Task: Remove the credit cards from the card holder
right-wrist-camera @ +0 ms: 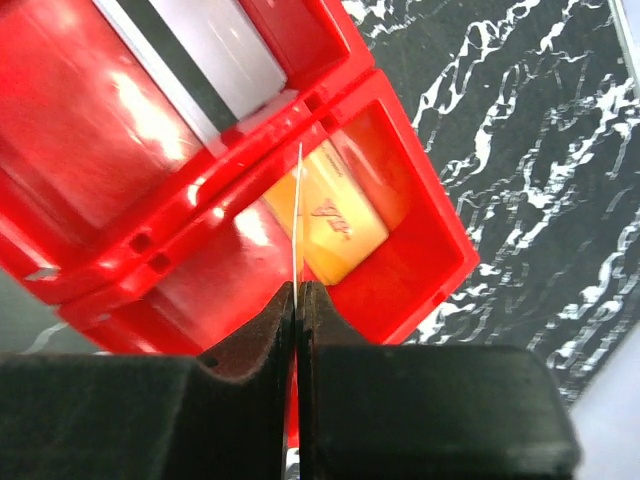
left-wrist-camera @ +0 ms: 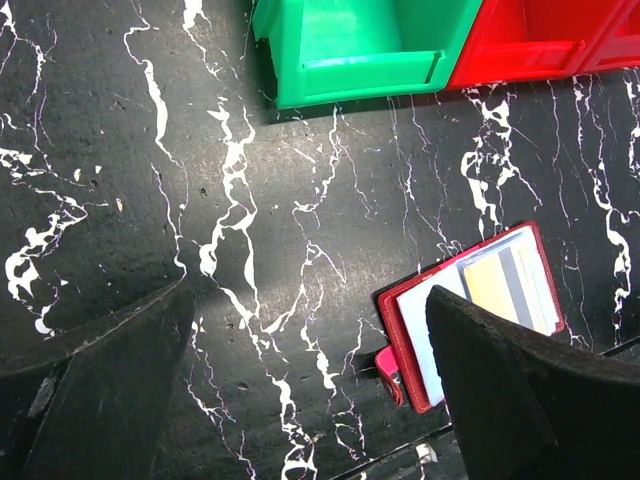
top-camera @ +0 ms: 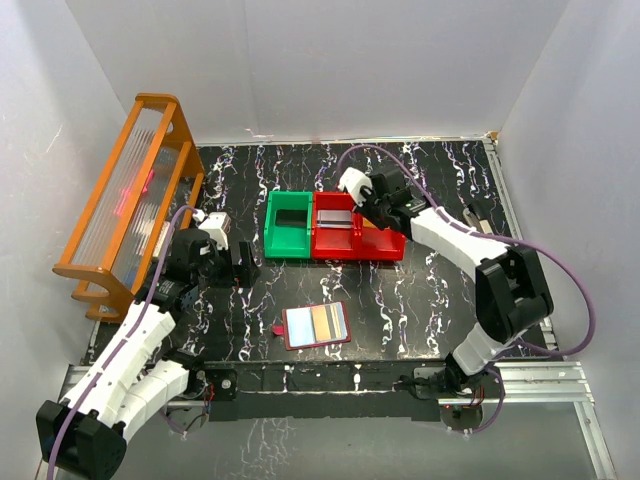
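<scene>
The card holder point(top-camera: 317, 326) lies open and flat on the table near the front edge, a gold credit card point(top-camera: 327, 320) showing in its sleeves. In the left wrist view the card holder point(left-wrist-camera: 415, 335) sits partly under my right-hand finger, its gold card point(left-wrist-camera: 493, 283) visible. My left gripper point(top-camera: 232, 268) point(left-wrist-camera: 310, 400) stands open over bare table, left of the holder. My right gripper point(top-camera: 362, 212) point(right-wrist-camera: 298, 292) is shut on a thin card seen edge-on point(right-wrist-camera: 299, 215), above a red bin point(right-wrist-camera: 430, 250) where a gold card point(right-wrist-camera: 335, 225) lies.
A green bin point(top-camera: 290, 225) point(left-wrist-camera: 350, 45) stands beside the red bins point(top-camera: 355, 230) at mid-table; a grey card point(top-camera: 336, 221) lies in one red compartment. An orange rack point(top-camera: 130, 200) stands along the left wall. White walls enclose the table.
</scene>
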`<action>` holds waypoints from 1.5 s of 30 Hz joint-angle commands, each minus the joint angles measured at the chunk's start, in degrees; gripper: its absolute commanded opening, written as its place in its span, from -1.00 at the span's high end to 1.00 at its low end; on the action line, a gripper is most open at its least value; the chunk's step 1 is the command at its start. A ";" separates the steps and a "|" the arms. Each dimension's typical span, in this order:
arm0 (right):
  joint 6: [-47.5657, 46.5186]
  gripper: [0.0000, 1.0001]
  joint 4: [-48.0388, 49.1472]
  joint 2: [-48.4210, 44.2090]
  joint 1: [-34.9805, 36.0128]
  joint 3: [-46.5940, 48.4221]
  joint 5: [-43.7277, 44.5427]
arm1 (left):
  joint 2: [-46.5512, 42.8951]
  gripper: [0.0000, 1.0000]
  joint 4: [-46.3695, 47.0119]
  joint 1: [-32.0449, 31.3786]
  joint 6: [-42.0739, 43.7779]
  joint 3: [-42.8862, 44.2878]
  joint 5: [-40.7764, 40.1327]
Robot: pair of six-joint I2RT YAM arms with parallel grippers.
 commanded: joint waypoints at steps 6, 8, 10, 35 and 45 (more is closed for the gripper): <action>-17.29 1.00 7.84 1.95 -3.26 0.31 4.16 | -1.41 -0.97 0.56 0.24 1.42 0.61 1.26; -18.85 1.00 7.31 2.53 -3.37 0.62 3.14 | -1.47 -0.97 0.69 0.24 1.57 0.57 1.45; -19.61 1.00 6.13 3.84 -3.37 1.40 1.31 | -1.41 -0.97 0.85 0.24 1.68 0.68 1.67; -24.16 1.00 12.03 15.20 -3.92 3.91 -0.63 | -2.99 -0.97 1.61 0.24 2.74 0.26 5.02; -27.90 0.73 9.29 14.90 -4.09 1.14 -2.66 | -2.54 -0.97 2.08 0.24 2.79 0.04 5.90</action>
